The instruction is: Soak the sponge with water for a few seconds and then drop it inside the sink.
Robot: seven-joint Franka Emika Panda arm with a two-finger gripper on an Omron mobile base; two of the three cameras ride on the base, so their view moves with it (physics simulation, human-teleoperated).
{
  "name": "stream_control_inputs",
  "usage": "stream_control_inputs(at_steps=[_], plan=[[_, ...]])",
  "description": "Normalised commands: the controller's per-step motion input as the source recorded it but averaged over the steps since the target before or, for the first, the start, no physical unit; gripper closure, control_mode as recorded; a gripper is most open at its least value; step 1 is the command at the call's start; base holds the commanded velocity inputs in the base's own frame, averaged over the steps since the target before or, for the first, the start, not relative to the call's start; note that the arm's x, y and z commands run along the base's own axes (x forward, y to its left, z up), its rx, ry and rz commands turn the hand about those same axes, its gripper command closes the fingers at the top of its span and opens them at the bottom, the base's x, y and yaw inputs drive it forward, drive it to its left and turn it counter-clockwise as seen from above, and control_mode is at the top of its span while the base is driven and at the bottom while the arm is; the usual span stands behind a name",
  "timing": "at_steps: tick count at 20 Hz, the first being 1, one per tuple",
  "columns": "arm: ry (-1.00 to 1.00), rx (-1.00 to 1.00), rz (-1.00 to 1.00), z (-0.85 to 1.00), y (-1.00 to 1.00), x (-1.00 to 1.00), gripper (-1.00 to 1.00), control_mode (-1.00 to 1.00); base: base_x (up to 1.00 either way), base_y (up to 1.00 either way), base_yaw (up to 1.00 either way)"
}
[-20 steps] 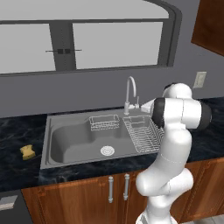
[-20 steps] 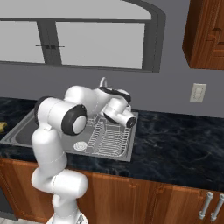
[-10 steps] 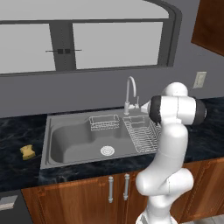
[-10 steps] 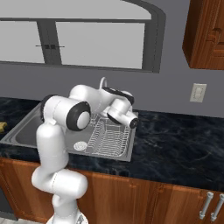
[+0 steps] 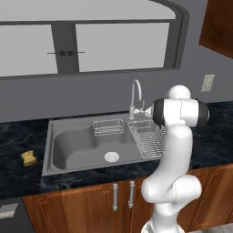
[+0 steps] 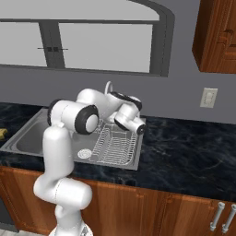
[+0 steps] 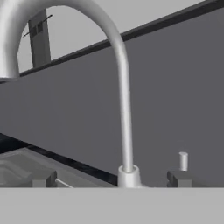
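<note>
Nearest to me are the wooden cabinet doors (image 5: pixel 91 200) under the counter, with metal handles (image 5: pixel 114 197). From there the white arm (image 5: pixel 175 150) rises and bends over the black marbled countertop (image 6: pixel 193 152).

On this countertop, left of the basin and well apart from the arm, lies the sponge (image 5: pixel 29 158). It is a small yellow block, flat on the dark stone, close to the left rim of the sink (image 5: pixel 51 150) but not touching it. Nothing holds it.

The sink is a wide grey steel basin. On its bottom I see 1 round drain (image 5: pixel 112 157). At the back of the basin hangs a small wire basket (image 5: pixel 108 127), and the right part is a wire dish rack (image 5: pixel 146 139).

Above the rack the arm ends in the gripper (image 7: pixel 111 183). In the hand view its 2 dark finger tips (image 7: pixel 42 179) stand far from each other, 1 at each side of the faucet base, so the pincer is wide and holds nothing. In the right base view the hand sits just in front of the faucet (image 6: pixel 109 87).

The faucet (image 5: pixel 135 93) stands behind the sink, a tall curved grey pipe. Beside its base there is a small upright handle (image 7: pixel 183 161).

Farther back is the grey wall with a wide window (image 5: pixel 91 41), a white wall outlet (image 6: pixel 208 97) at the right, and a brown upper cabinet (image 6: pixel 216 37).
</note>
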Motion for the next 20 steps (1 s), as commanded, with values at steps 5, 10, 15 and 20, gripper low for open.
stream_control_inputs(at_steps=[5,10,15,20], plan=[[0.00,0.00,-0.02,-0.03,0.00,0.38,-1.00,-1.00,0.00,0.00,0.00],[0.00,0.00,-0.01,-0.27,0.00,0.24,-1.00,-1.00,0.00,0.00,0.00],[-0.01,0.00,-0.01,-0.19,0.00,0.19,-1.00,-1.00,0.00,0.00,0.00],[0.00,0.00,0.00,-0.09,0.00,0.30,-1.00,-1.00,0.00,0.00,0.00]])
